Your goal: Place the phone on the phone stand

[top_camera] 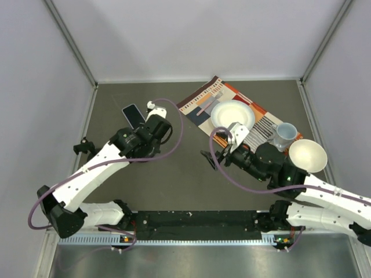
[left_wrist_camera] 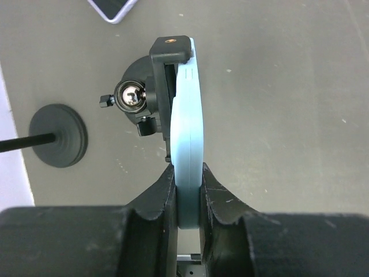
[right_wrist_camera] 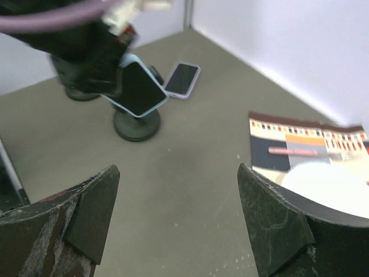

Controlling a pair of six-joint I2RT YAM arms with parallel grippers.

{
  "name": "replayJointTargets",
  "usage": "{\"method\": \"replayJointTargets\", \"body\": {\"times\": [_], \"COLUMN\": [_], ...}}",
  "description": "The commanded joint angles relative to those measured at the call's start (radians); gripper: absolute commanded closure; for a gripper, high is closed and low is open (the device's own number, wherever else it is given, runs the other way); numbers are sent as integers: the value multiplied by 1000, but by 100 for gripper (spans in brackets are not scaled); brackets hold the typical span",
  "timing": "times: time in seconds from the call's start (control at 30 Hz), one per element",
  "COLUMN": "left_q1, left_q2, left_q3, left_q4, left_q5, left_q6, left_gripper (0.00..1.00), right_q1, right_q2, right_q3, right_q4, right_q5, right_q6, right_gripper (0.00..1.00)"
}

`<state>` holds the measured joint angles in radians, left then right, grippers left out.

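Seen from above, the left wrist hides the light-blue-cased phone (left_wrist_camera: 187, 115), and the left wrist camera catches only its thin edge. The left end effector (left_wrist_camera: 187, 187) pinches its near end, with the long axis pointing away from the fingers and the back against the black ball-jointed phone stand (left_wrist_camera: 164, 55). The right end effector (right_wrist_camera: 176, 196) is spread and holds nothing.

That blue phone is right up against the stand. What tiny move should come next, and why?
Probably ease the left gripper open a little and watch whether the phone holds. Its back lies against the black holder of the stand, whose lip seems hooked over the far edge, while the fingers pinch the near end. Whether it is fully seated I cannot tell.
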<state>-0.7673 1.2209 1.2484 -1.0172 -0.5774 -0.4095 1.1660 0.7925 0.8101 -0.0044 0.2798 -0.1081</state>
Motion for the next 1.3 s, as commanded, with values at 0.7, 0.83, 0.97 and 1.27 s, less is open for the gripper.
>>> {"method": "replayJointTargets", "body": {"times": [0.7, 0.83, 0.97, 1.27], "left_q1": [-23, -23, -24, -27], "left_q2": [-47, -44, -32, -26], "left_q3": [57, 59, 62, 82], "left_q4": [75, 68, 55, 45], "left_q5": [705, 723, 745, 723], "left_q6": [423, 443, 459, 462], "left_gripper": [100, 100, 100, 100], "right_q1": [-520, -519, -505, -460], "right_q2": [497, 588, 646, 699], "right_q3": [-8, 24, 79, 146], "right_q4": [294, 359, 362, 242], "right_q5": [-1274, -1280, -1288, -1272], "right_q6": [-44, -27, -44, -127], "right_gripper": [28, 29, 29, 50]}}
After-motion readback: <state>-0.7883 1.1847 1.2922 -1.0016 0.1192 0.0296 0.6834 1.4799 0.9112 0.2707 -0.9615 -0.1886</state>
